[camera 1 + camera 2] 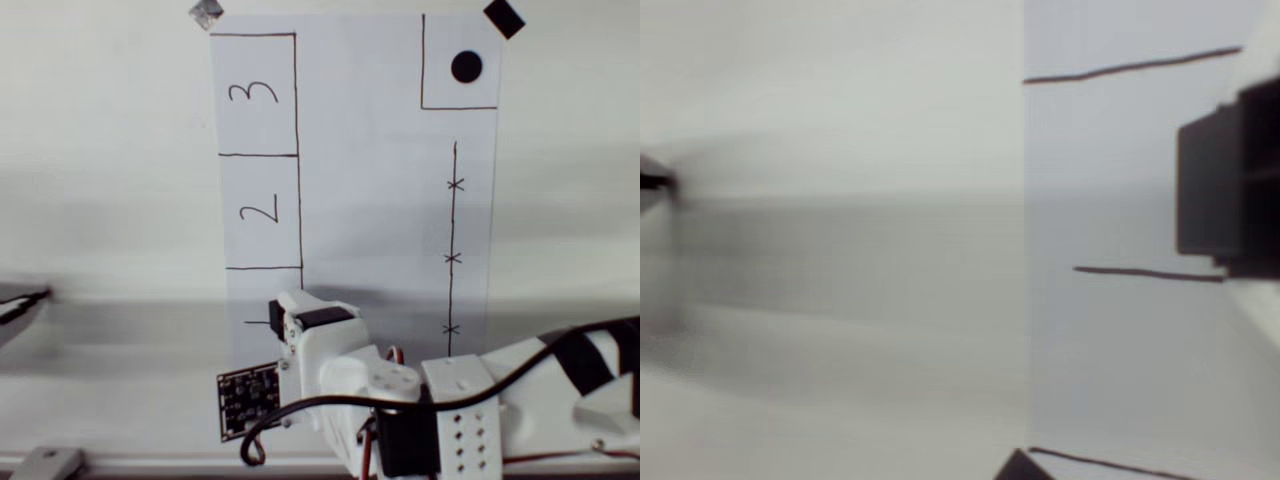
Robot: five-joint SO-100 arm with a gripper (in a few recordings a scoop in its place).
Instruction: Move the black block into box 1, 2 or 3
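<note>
White arm (460, 400) over numbered paper sheet (360, 200), gripper (290, 320) above box 1 (250, 295).
Your black block (275, 316) seems to sit at the gripper tip, over box 1's inner edge, beside the numeral; the drop is prob. straight down. Wrist view: block (1225, 185) cut off at right edge. Jaws are clamped on the block.
</note>
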